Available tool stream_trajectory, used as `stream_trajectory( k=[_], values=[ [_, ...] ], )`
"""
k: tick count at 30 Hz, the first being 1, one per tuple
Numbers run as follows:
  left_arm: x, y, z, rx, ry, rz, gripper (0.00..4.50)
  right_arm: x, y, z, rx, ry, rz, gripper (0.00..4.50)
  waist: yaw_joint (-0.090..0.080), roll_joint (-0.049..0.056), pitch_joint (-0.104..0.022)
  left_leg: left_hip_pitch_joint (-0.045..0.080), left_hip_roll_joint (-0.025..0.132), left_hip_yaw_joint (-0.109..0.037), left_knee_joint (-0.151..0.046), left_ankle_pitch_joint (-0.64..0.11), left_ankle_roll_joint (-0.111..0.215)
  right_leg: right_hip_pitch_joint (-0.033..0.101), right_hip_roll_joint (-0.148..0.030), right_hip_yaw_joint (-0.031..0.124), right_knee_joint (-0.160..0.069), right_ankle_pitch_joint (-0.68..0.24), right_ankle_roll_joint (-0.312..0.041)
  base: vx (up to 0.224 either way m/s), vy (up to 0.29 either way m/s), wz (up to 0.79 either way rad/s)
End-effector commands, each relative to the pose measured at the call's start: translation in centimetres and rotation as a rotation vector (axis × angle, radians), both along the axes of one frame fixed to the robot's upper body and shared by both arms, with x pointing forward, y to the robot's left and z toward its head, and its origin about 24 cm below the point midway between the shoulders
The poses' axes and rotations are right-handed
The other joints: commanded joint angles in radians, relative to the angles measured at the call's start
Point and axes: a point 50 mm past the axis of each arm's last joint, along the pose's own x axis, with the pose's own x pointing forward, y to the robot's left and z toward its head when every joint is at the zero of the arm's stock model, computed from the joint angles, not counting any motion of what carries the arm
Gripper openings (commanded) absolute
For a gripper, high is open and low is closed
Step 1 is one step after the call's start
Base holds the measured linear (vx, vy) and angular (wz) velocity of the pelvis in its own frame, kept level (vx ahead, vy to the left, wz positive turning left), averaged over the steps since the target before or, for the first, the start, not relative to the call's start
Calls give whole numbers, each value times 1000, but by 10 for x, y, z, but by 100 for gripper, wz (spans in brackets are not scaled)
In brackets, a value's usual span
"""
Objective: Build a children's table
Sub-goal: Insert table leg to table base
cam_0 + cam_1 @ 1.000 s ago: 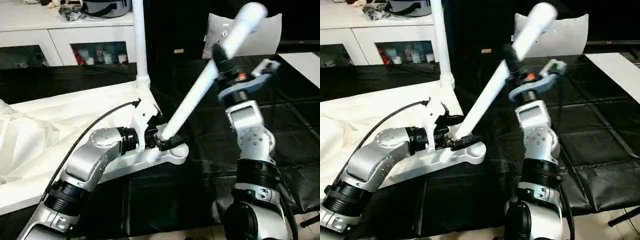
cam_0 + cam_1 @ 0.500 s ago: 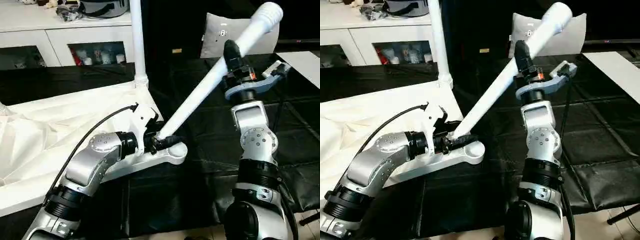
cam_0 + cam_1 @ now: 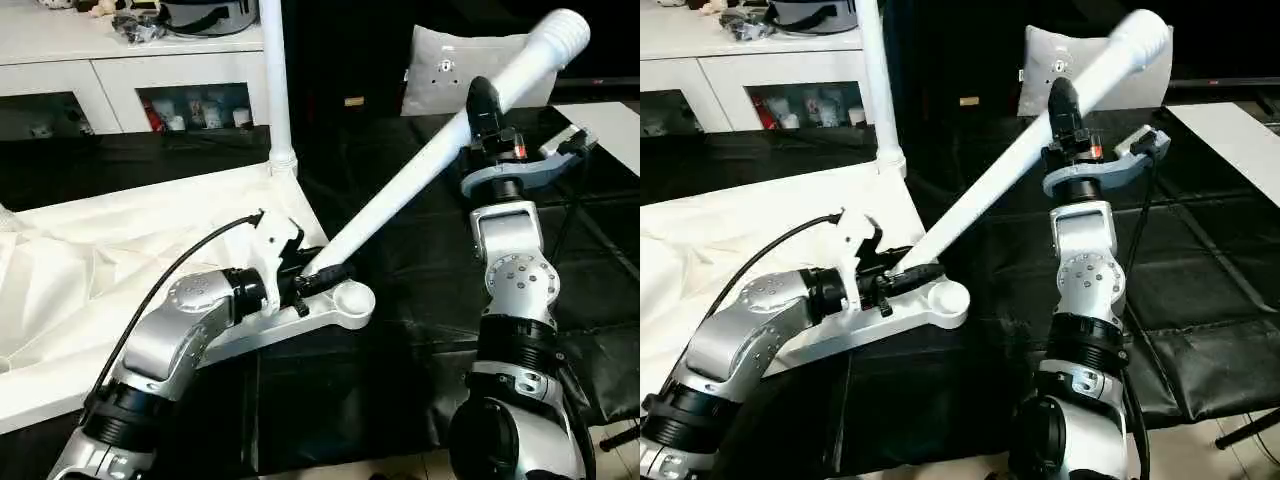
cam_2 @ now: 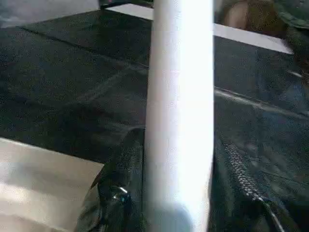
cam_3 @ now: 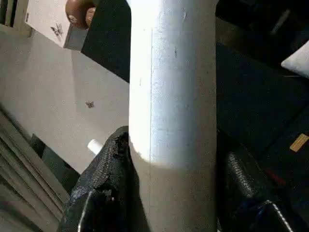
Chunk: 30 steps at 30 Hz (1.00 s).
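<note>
Fitting leg (image 3: 430,165) into socket (image 3: 352,298) at near corner of tabletop (image 3: 120,250). Left pincer (image 3: 318,280) clenched on leg's low tip beside socket; right pincer (image 3: 483,108) clenched high on shaft. Leg slanted. Next, I judge: tip over socket, raise upright, press in.

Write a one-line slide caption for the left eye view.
Both end effectors, left and right, grip a tilted white leg beside the tabletop's open corner socket.
</note>
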Motion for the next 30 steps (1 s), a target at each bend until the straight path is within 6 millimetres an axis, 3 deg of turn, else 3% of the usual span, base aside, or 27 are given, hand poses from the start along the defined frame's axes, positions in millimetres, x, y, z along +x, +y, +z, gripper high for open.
stream_trajectory(
  k=[1, 22, 23, 24, 30],
  values=[
    [1, 6, 3, 1, -24, 21, 147, 1, -5, 9, 27, -33, -24, 179, 3, 8, -73, -12, 2, 11, -65, -76, 43, 86, -46, 55, -86, -303, -50, 0, 0, 0],
    [7, 8, 11, -38, -51, 50, 141, 7, -5, 3, -44, 18, -40, 179, 3, 6, -73, -13, 3, 12, -64, -70, 45, 85, -47, 55, -85, -306, -52, 0, 0, 0],
    [7, 8, 11, -38, -52, 51, 141, 7, -5, 2, -56, 29, -35, 179, 2, -1, -73, -14, 3, 13, -64, -68, 47, 86, -46, 55, -86, -305, -52, 0, 0, 0],
    [7, 8, 11, -38, -52, 51, 141, 8, -4, 1, -63, 36, -31, 179, 4, 3, -73, -13, 3, 12, -65, -66, 47, 85, -47, 56, -83, -303, -56, 0, 0, 0],
    [8, 8, 14, -50, -62, 64, 141, 11, -2, -6, -93, 84, -31, 179, 3, -5, -72, -13, 1, 15, -64, -64, 51, 85, -48, 57, -86, -325, -50, 0, 0, 0]
  ],
)
